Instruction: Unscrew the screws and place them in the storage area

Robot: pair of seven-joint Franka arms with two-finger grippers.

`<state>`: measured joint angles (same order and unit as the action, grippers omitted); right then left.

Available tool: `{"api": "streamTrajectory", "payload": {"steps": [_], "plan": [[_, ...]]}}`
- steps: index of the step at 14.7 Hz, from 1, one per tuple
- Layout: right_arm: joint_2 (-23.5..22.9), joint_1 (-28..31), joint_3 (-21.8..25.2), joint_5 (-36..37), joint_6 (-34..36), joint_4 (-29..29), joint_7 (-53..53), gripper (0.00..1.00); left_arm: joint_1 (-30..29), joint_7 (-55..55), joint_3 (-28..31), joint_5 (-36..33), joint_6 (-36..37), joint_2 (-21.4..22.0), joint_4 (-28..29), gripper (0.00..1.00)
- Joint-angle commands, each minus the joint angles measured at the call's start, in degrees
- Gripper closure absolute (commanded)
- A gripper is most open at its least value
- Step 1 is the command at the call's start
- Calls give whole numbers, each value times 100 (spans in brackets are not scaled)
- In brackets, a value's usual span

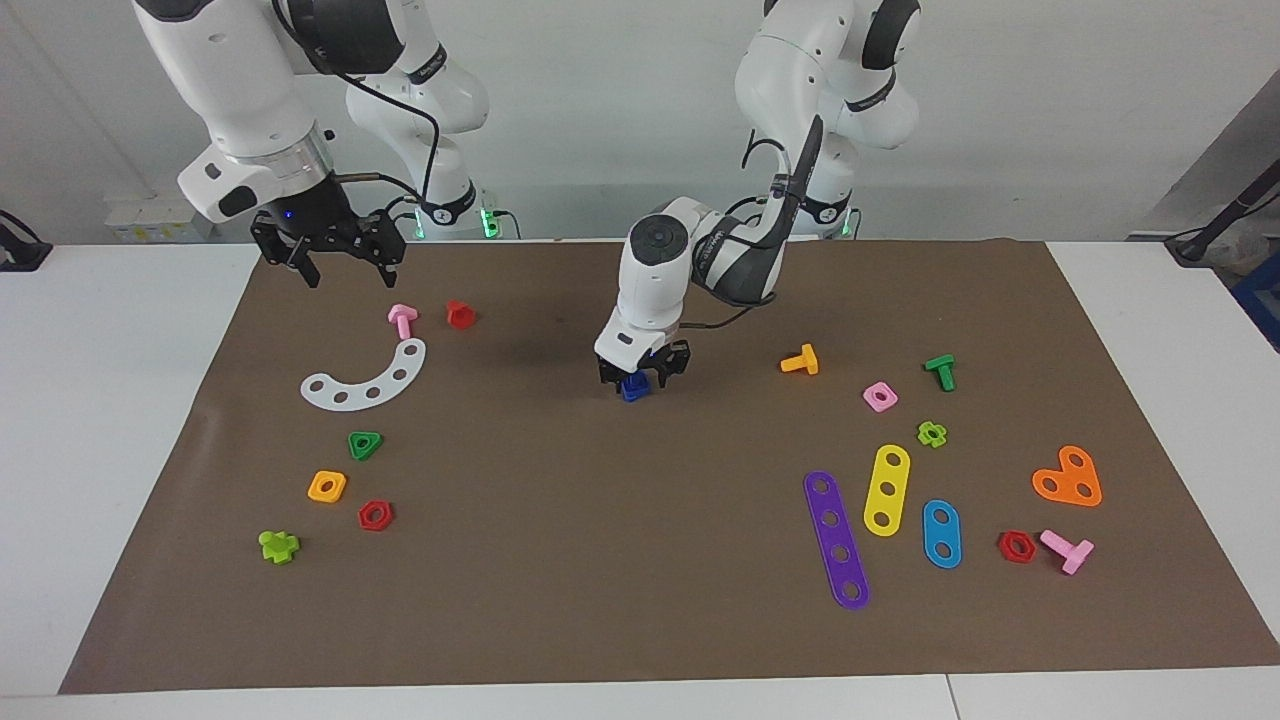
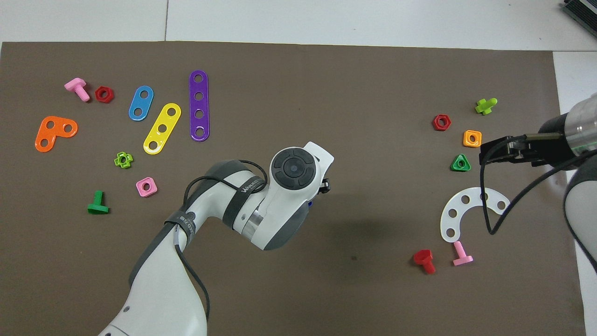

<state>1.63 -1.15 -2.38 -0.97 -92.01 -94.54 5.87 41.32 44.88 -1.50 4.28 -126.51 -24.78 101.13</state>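
A small dark-blue screw [image 1: 634,388] sits on the brown mat [image 1: 600,560] near its middle. My left gripper [image 1: 636,378] is down over the screw with one finger on either side and narrow gaps showing, so it is open and close around it. In the overhead view the left arm's wrist covers all but a blue sliver of the screw [image 2: 309,203]. My right gripper [image 1: 335,262] hangs open above the mat's edge at the right arm's end, over nothing, close to an orange square nut.
At the right arm's end lie a red bolt [image 1: 460,314], a white arc plate [image 1: 365,380], a green triangular nut [image 1: 365,444] and other nuts. At the left arm's end are an orange bolt [image 1: 800,361], coloured strips [image 1: 836,540] and several more bolts and nuts.
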Motion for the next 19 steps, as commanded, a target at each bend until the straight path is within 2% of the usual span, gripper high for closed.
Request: {"api": "streamTrajectory", "payload": {"steps": [1,15,16,17,18,19], "plan": [[119,36,-8,-34,51,-117,-165,0,157,74,89,65,-216,97,249,27],[119,36,-8,-34,42,-117,-165,0,157,74,89,65,-445,105,381,39],[119,36,-8,-34,42,-117,-165,0,157,74,89,65,-428,105,381,46],[119,36,-8,-34,34,-117,-165,0,157,74,89,65,-375,114,372,65],[119,36,-8,-34,34,-117,-165,0,149,65,89,82,-340,114,372,89],[119,36,-8,-34,34,-117,-165,0,149,65,89,82,-296,123,372,100]]}}
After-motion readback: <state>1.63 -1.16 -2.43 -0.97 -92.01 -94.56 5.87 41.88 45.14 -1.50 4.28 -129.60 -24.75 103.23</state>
